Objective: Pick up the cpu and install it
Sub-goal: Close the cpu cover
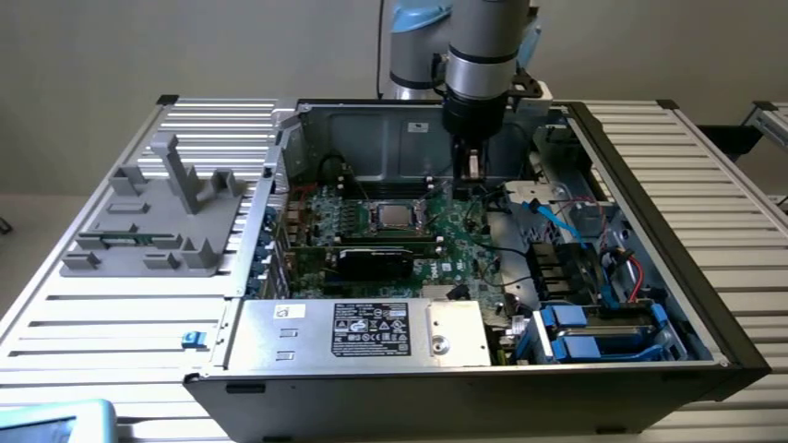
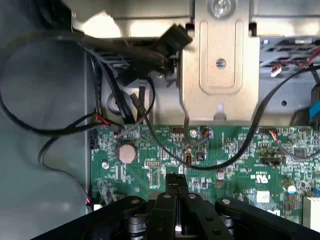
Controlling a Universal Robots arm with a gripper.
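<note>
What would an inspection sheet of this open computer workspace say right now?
Surface: slatted silver metal table, carrying an open black computer case.
Job's things: small shiny silver square cpu lying inside the dark socket frame on the green motherboard.
Clutter: grey plastic fixture on the table, exterior view's left.
Grippers: black gripper shut, empty, above the motherboard, exterior view's right of the cpu.
Cables: black cables loop over the board; blue cables beside it.
Surroundings: plain beige wall.
</note>
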